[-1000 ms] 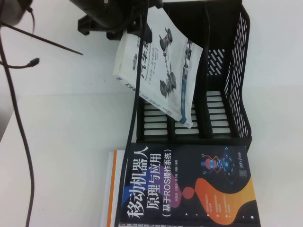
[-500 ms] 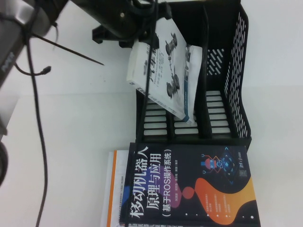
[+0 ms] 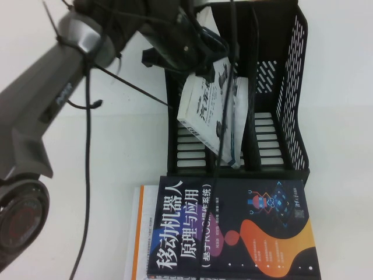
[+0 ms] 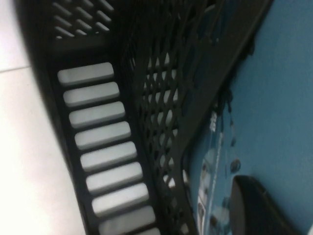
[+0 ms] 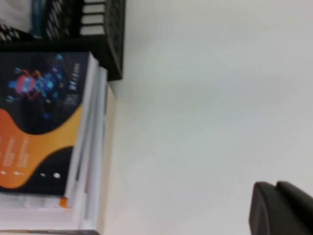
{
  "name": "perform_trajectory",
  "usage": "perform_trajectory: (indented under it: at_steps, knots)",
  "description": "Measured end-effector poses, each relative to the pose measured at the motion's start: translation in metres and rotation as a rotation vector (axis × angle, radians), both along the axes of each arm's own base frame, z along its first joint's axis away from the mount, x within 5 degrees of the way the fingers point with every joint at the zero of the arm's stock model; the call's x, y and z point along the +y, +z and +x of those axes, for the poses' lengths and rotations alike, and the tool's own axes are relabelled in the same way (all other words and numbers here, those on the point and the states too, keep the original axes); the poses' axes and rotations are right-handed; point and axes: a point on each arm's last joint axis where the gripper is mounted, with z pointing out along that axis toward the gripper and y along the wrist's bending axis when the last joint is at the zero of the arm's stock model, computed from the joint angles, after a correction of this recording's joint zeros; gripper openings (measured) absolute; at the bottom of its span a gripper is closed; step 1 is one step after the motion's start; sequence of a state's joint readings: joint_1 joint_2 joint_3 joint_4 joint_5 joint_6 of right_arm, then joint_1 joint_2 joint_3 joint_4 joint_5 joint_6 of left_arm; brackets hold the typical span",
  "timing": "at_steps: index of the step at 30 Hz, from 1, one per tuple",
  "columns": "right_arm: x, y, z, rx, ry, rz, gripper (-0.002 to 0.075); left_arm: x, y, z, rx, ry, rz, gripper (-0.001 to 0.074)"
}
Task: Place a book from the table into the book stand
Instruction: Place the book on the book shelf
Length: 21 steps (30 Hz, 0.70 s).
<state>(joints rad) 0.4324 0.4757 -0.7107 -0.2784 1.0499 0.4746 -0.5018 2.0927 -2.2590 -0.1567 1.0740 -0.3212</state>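
The white book (image 3: 198, 105) with black title and car-suspension drawing hangs tilted in the black book stand (image 3: 291, 105), its lower end down in the middle slot. My left gripper (image 3: 201, 44) is shut on the book's upper edge, above the stand's back wall. In the left wrist view one dark finger (image 4: 254, 205) presses on the book's teal cover (image 4: 274, 98), beside the stand's slotted base (image 4: 102, 142). My right gripper (image 5: 281, 208) is shut and empty over the white table (image 5: 205, 98), out of the high view.
A dark navy book with orange shapes (image 3: 233, 227) lies on a white book with an orange edge (image 3: 135, 233), right in front of the stand; both show in the right wrist view (image 5: 39, 122). Black cables (image 3: 87, 146) hang over the left table area.
My left arm has swung right with the book. The book has moved from over the stand's left side into the middle slot and stands steeper.
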Motion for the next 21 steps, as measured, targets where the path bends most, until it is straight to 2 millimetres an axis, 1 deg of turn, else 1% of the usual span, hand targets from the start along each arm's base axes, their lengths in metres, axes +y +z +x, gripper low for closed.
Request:
perform_trajectory:
  at_steps: [6, 11, 13, 15, 16, 21]
  knots:
    - [0.003, 0.001, 0.001, -0.016, 0.019, 0.032, -0.0001, -0.007, -0.001, -0.003, -0.028, -0.020, 0.042, 0.0119]
    - [0.004, 0.001, 0.001, -0.016, 0.022, 0.038, -0.0001, -0.007, -0.001, -0.003, -0.035, -0.025, 0.047, 0.0119]
    - [0.004, 0.001, 0.001, -0.016, 0.022, 0.038, -0.0001, -0.008, -0.001, -0.003, -0.041, -0.026, 0.044, 0.0137]
    - [0.004, -0.002, 0.002, -0.010, 0.023, 0.035, -0.0001, -0.008, 0.001, -0.001, -0.070, -0.028, 0.039, 0.0190]
    - [0.005, -0.005, 0.002, -0.002, 0.024, 0.032, -0.0001, -0.009, 0.002, 0.000, -0.084, -0.029, 0.033, 0.0237]
    - [0.006, -0.017, 0.003, 0.034, 0.030, 0.030, -0.0001, -0.011, 0.006, 0.002, -0.132, -0.034, 0.014, 0.0519]
